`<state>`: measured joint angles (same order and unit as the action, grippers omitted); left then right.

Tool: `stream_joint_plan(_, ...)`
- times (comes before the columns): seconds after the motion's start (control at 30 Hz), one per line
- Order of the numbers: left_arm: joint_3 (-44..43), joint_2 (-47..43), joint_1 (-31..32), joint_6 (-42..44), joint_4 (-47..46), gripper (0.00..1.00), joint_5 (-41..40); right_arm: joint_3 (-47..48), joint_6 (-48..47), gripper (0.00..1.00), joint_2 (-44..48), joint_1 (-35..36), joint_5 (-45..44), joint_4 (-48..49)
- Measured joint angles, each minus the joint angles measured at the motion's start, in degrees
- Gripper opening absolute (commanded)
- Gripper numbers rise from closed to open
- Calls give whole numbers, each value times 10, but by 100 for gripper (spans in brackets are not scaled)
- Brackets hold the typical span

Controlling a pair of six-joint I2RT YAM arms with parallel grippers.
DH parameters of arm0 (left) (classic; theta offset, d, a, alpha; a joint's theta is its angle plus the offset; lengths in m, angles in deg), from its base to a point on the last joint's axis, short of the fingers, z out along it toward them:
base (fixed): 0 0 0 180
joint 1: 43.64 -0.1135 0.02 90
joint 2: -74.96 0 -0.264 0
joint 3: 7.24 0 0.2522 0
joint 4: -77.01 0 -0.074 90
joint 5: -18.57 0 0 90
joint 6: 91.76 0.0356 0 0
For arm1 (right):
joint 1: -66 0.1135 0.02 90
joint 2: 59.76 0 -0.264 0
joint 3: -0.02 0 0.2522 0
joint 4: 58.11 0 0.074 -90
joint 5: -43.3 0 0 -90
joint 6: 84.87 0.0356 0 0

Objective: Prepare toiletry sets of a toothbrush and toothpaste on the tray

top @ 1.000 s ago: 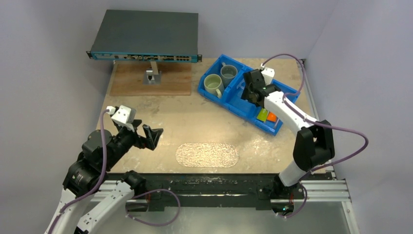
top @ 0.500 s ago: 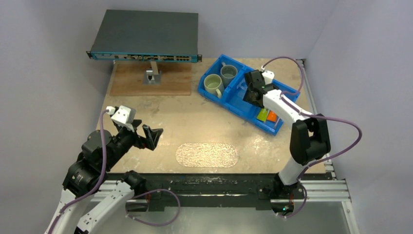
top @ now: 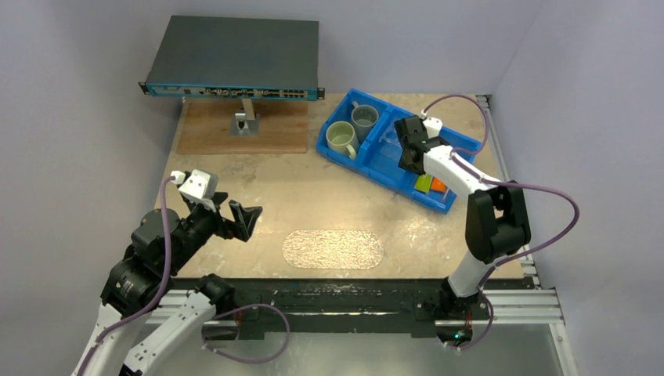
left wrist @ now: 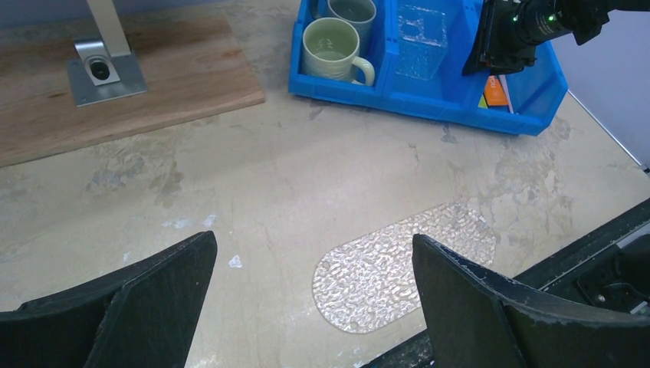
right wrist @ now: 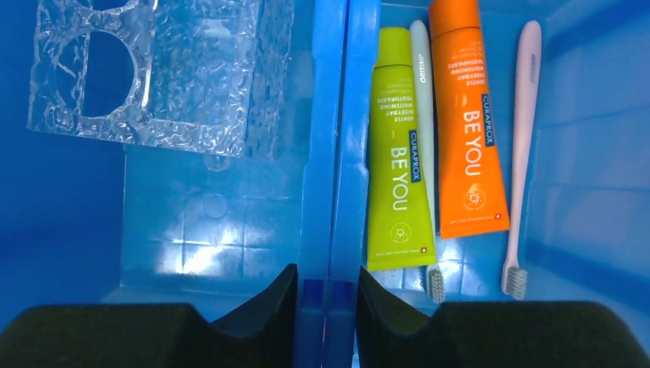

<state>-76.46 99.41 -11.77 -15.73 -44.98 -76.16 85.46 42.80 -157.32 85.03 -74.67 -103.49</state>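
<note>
Two end effectors: how does each one stand?

— The left end effector (left wrist: 314, 236) hangs above the surface near its front left corner, fingers spread wide and holding nothing. The right end effector (right wrist: 324, 270) is down in the blue bin (top: 384, 168) at the far right corner. It is closed to a narrow gap, with a finger pressed against each side of the bin's divider wall (right wrist: 333, 115).

Where are the toiletries?

— In the bin's end compartment, to the right of that wall in the right wrist view. The green tube (right wrist: 397, 153), white toothbrush (right wrist: 420, 69), orange tube (right wrist: 466, 130) and pink toothbrush (right wrist: 523, 138) lie flat side by side, with the white brush between the tubes.

Any writing?

— Both tubes read "CURAPROX", "BE YOU" and "GENTLE EVERYDAY WHITENING TOOTHPASTE". The brush handles carry small print I cannot read for certain.

And the tray?

— The tray (top: 333, 249) lies flat near the middle of the surface's front edge, well apart from the bin. A clear pebbled holder (right wrist: 153, 69) sits in the compartment left of the divider.
</note>
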Motion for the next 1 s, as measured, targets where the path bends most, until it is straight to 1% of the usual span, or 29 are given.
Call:
stream_joint_plan(0.03, 0, 0, 0, 0, 0, 100, 0, -1, -4, 0, 0, -1, 1, 4)
stream_joint_plan(0.27, 0, 0, 0, 0, 0, 100, 0, -14, -23, 0, 8, 0, 1, 22)
stream_joint_plan(0.43, 0, 0, 0, 0, 0, 100, 0, -43, -52, 0, 31, 0, 8, 47)
stream_joint_plan(0.77, 0, 0, 0, 0, 0, 100, 0, -79, -120, 0, 70, 2, 51, 51)
stream_joint_plan(1.0, 0, 0, 0, 0, 0, 100, -1, -81, -143, 0, 71, 48, 45, 51)
